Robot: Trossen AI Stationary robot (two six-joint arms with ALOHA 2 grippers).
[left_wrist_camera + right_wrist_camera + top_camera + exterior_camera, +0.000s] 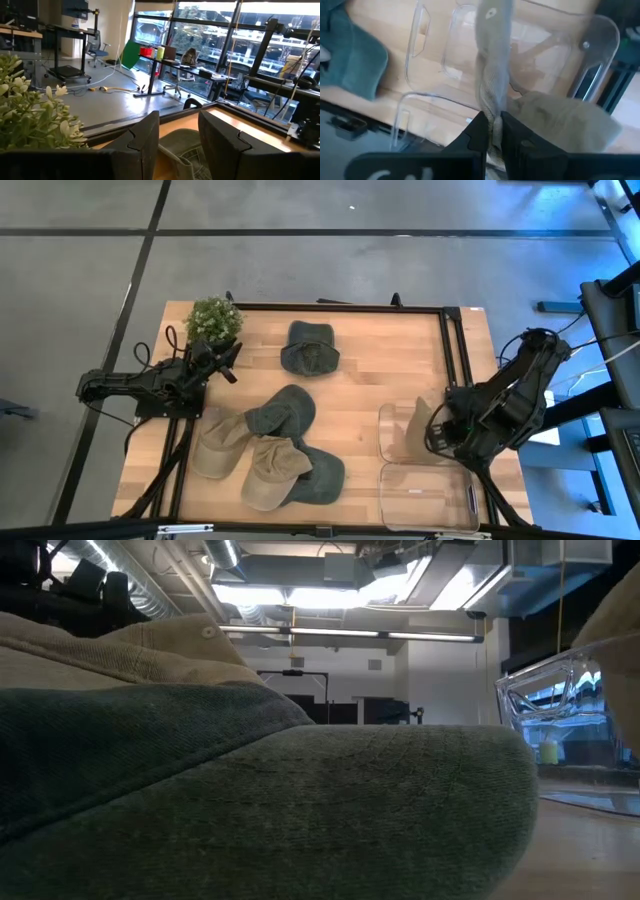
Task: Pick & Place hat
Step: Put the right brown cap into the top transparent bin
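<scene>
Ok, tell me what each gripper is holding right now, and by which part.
The right gripper pinches a tan hat by a fold of its fabric, over the clear bin. The left gripper holds nothing, open near the plant.

Open-plan lab, desks (187,67), exposed ceiling ducts (150,585)

Wooden table (360,385) w/ black frame rails, seen from above. Potted plant (213,319) at far left corner. One dark green hat (309,348) alone near far edge, centre. Near-left: cluster of hats, two tan (222,445) (272,471), two green (282,412) (322,477), overlapping. Right side: two clear plastic bins, far bin (398,432) & near bin (425,495), side by side, touching.
</scene>
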